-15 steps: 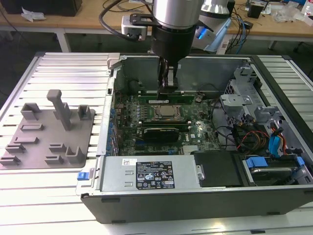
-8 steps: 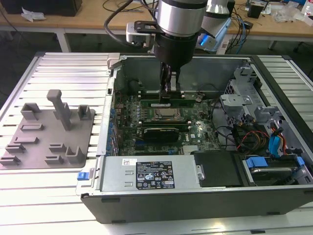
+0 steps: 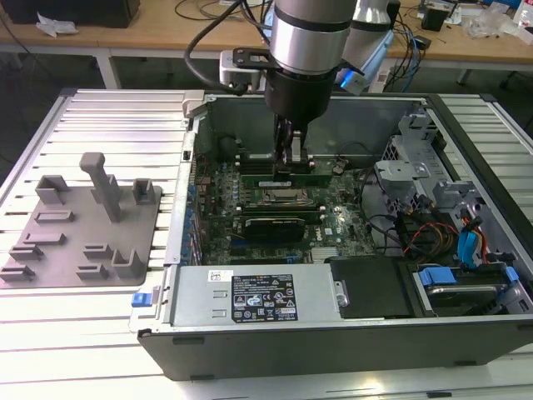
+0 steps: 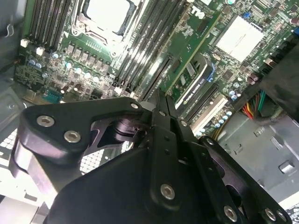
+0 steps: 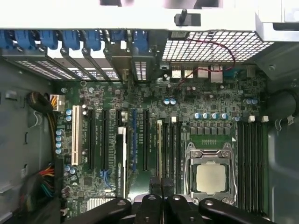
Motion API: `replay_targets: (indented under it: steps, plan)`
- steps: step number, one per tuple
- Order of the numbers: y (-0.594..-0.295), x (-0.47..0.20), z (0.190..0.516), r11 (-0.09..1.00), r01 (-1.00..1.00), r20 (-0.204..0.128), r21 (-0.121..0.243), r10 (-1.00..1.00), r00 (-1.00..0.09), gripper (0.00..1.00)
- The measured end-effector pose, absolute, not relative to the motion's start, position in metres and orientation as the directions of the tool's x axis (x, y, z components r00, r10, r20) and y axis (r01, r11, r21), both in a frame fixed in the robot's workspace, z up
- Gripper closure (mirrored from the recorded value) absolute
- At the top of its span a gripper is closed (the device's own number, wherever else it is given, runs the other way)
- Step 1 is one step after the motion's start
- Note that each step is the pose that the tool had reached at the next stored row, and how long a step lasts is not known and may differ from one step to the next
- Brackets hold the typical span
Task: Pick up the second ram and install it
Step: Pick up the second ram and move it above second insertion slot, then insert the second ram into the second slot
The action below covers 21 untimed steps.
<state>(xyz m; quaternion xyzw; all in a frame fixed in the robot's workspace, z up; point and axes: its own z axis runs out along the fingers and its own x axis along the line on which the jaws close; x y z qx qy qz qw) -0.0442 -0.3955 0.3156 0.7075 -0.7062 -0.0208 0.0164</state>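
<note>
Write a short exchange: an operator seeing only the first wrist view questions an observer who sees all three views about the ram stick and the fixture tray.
Operator: What is at the end effector?
Observer: In the exterior view, the second ram, its labelled green face running alongside the processor socket.
Operator: Where is the grey fixture tray?
Observer: Outside the computer case, on the exterior view's left.

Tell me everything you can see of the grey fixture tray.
The grey fixture tray looks like matte plastic: a flat plate with one tall post, several low blocks and slotted holders rising from it. It lies flat on the ribbed metal table, at the exterior view's left of the open computer case. Only the table touches it.
</note>
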Motion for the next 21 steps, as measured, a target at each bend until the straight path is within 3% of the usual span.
replay_targets:
  steps: [21]
  plan:
    - [-0.378, -0.044, 0.293, -0.002, -0.999, -0.006, 0.053, -1.0, 0.002, 0.91]
